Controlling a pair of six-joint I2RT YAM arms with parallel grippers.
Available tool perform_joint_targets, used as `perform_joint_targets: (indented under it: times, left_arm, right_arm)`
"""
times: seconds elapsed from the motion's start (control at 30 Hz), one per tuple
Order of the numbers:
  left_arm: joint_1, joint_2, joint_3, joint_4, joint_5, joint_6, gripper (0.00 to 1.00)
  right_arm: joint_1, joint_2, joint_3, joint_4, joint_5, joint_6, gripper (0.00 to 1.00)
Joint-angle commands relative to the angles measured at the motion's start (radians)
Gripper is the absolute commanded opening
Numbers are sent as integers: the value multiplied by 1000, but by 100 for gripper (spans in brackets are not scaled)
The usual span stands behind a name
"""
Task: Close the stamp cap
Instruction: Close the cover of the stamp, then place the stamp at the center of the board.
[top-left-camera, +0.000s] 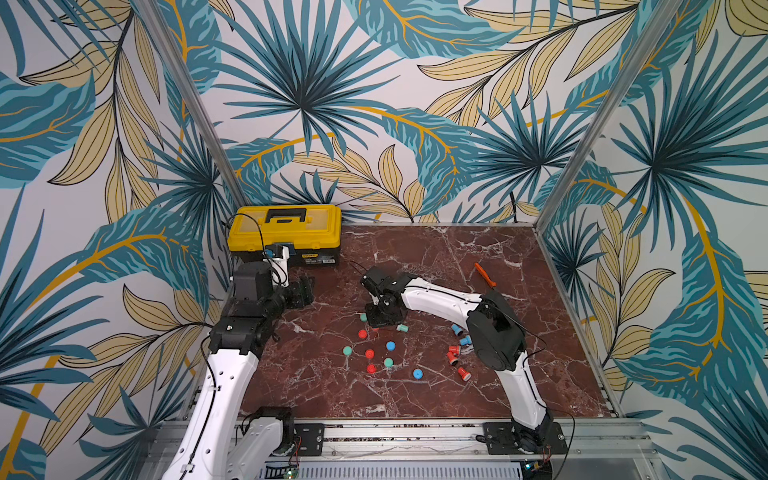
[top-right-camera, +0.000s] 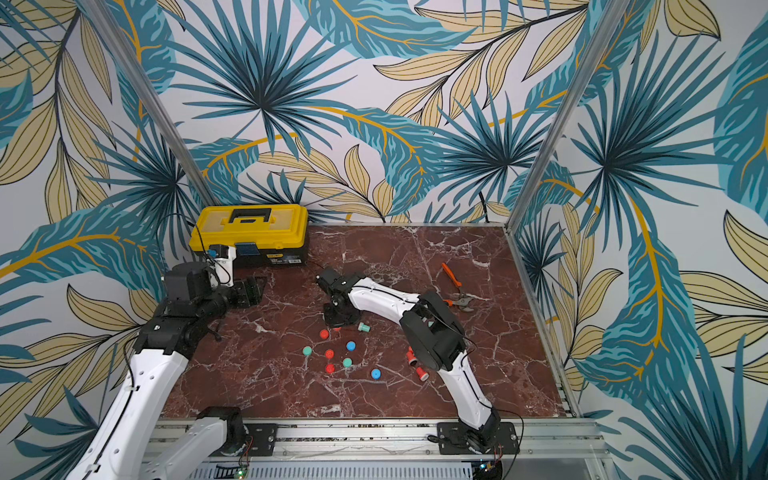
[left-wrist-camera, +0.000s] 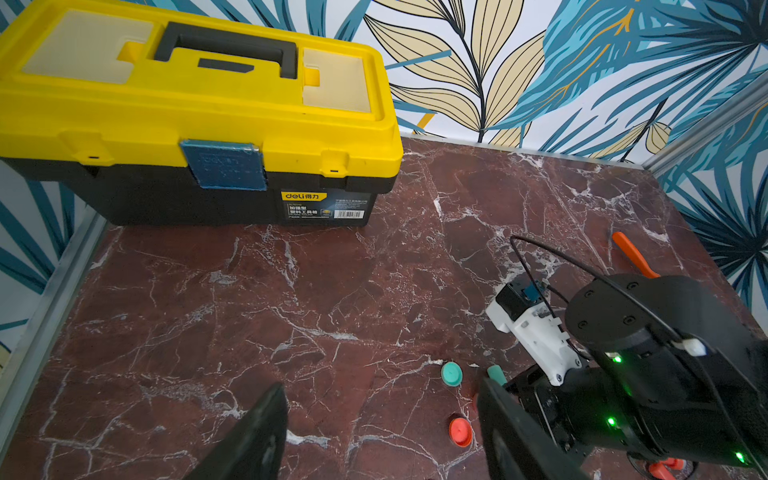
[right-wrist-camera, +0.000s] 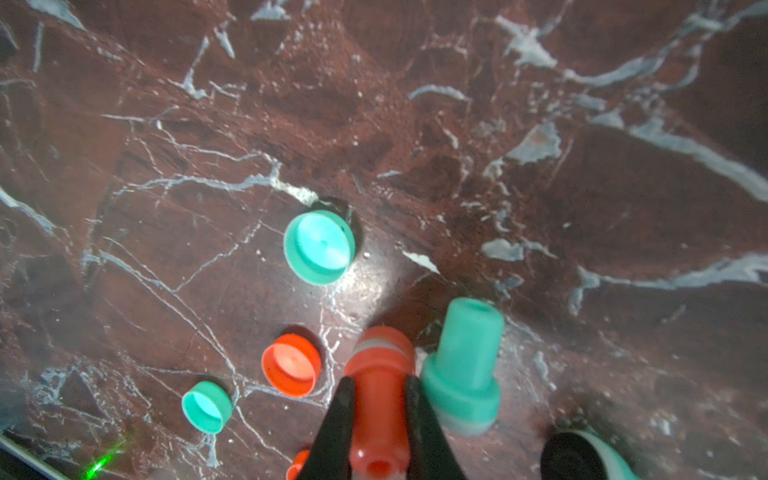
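The right gripper (right-wrist-camera: 379, 381) is clamped on a red stamp (right-wrist-camera: 380, 399) by its narrow handle, with the wide end aimed down at the red marble tabletop (top-left-camera: 415, 257). In both top views that's a bit left of centre on the table. Past the pale band at the wide end there's more red. Might be a cap going on, honestly can't tell. I'd call this stamp halfway: it's picked up, but capping isn't confirmed.

The left gripper (left-wrist-camera: 381, 386) has its jaws spread with nothing in them. It sits mid-left in the top views, near the yellow toolbox (top-left-camera: 284, 228).

There looks to be plenty left. Loose caps (top-left-camera: 369, 353) in red, teal and blue are scattered across the lower middle of the table. A cluster of spare stamps (top-left-camera: 453, 353) lies by the right arm's elbow.

As for clutter, a teal stamp (right-wrist-camera: 463, 365) sits just beside the held one, nearly touching a finger. A teal cap (right-wrist-camera: 319, 246) and a red cap (right-wrist-camera: 291, 365) are close by too. That teal stamp could easily get knocked. The orange-handled pliers (top-right-camera: 457, 291) are well apart, so no bother.
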Motion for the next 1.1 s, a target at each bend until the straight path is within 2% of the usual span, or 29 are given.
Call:
perform_joint_targets:
  times: [0.0,0.23,0.4,0.67,0.87,1.07]
  left_arm:
    - [12,-8,-17,24,9,-5,74]
    - [12,-8,-18,24,10,-5,74]
    - [12,-2,-17,25,18,-1,74]
    - [12,1,-19,24,18,1,75]
    - [14,22,-19,29,3,0,76]
    - [26,77,9,30,39,3,76]
  right_arm:
    - [11,35,-21,-178,35,-27,0]
    - [40,84,14,-295,88,-60,0]
    - [59,177,94,-362,132,-83,0]
    - [83,262,146,-377,162,-89,0]
    - [76,169,198,-383,145,-91,0]
    - [41,17,260,-386,135,-108,0]
